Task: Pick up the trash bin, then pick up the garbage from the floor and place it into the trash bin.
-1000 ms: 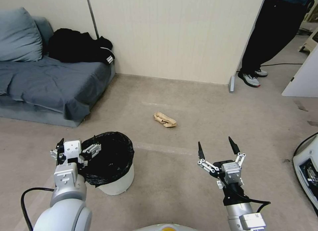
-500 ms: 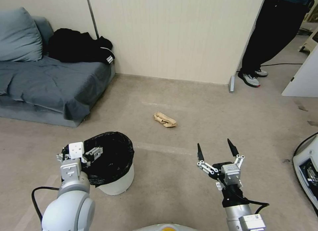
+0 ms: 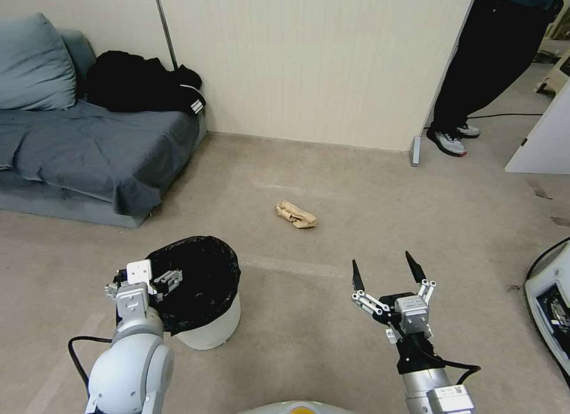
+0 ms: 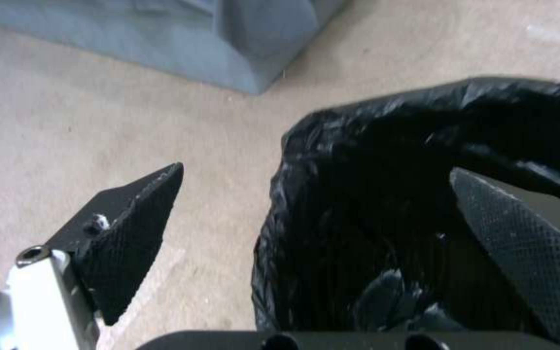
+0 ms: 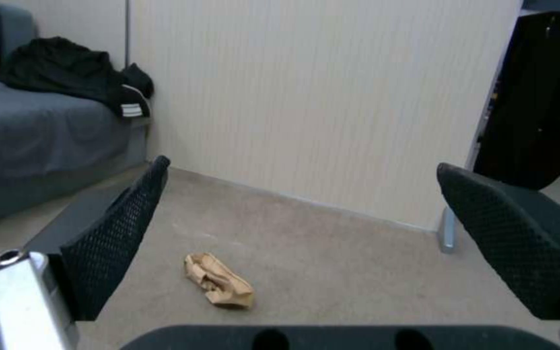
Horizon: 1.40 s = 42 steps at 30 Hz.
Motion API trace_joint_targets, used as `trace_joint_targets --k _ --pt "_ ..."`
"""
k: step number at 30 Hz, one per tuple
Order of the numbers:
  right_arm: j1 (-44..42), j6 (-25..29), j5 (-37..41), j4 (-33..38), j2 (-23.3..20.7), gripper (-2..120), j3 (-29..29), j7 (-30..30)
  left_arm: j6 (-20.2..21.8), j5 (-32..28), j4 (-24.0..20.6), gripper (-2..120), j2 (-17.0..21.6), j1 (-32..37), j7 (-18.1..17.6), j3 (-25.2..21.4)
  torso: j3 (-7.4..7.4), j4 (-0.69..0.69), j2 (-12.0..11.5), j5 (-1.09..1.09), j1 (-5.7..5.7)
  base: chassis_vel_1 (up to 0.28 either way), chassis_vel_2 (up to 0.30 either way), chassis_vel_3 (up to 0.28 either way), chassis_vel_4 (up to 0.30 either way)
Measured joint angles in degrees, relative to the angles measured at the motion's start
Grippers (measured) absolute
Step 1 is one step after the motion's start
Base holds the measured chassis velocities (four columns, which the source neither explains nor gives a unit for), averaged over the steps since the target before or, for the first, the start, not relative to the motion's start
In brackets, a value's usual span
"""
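Left gripper (image 3: 144,281) lowered, open astride trash bin (image 3: 205,310) rim, right gripper (image 3: 384,270) open

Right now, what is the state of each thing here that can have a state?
Trash bin: upright on the floor, lined with a black bag, not lifted.
Crumpled tan paper: lying on the floor, untouched.
Left tool: open, straddling the bin's rim.
Right tool: open, empty, above the floor.

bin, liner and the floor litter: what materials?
Bin: looks like smooth white hard plastic, matte. Liner: thin black plastic film, crinkled and glossy at the folds. Litter: tan crumpled paper, dull and creased, possibly a bag.
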Motion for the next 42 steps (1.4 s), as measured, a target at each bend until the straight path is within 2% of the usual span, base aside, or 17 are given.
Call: trace_joint_targets --k 10,35,37,40,41,42 --pt "-0.01 -0.01 0.01 -0.38 0.00 100 0.06 -0.31 2.95 -3.68 2.21 100 0.16 -1.31 -0.23 -0.94 0.00 0.00 0.00 0.00 0.00 0.000 0.000 0.000 0.000" --pt "-0.37 -0.10 0.83 -0.40 0.00 100 -0.35 -0.79 2.89 -4.47 7.08 100 -0.18 -1.51 0.93 -4.47 0.00 0.00 0.00 0.00 0.00 0.000 0.000 0.000 0.000" --pt "-0.41 -0.10 0.77 -0.35 0.00 100 -0.35 -0.80 2.88 -4.49 7.40 96 -0.23 -1.52 1.12 -4.48 0.00 0.00 0.00 0.00 0.00 0.000 0.000 0.000 0.000" --pt "-0.57 -0.02 0.67 -0.21 0.00 100 -0.32 -0.88 2.86 -4.64 8.21 82 -0.41 -1.57 1.66 -4.48 0.00 0.00 0.00 0.00 0.00 0.000 0.000 0.000 0.000" --pt "-0.57 -0.02 0.67 -0.21 0.00 100 -0.32 -0.88 2.86 -4.64 8.21 82 -0.41 -1.57 1.66 -4.48 0.00 0.00 0.00 0.00 0.00 0.000 0.000 0.000 0.000" --pt "-0.62 0.04 0.65 -0.19 0.00 100 -0.31 -0.90 2.86 -4.66 8.42 77 -0.49 -1.53 2.09 -4.51 0.00 0.00 0.00 0.00 0.00 0.000 0.000 0.000 0.000"
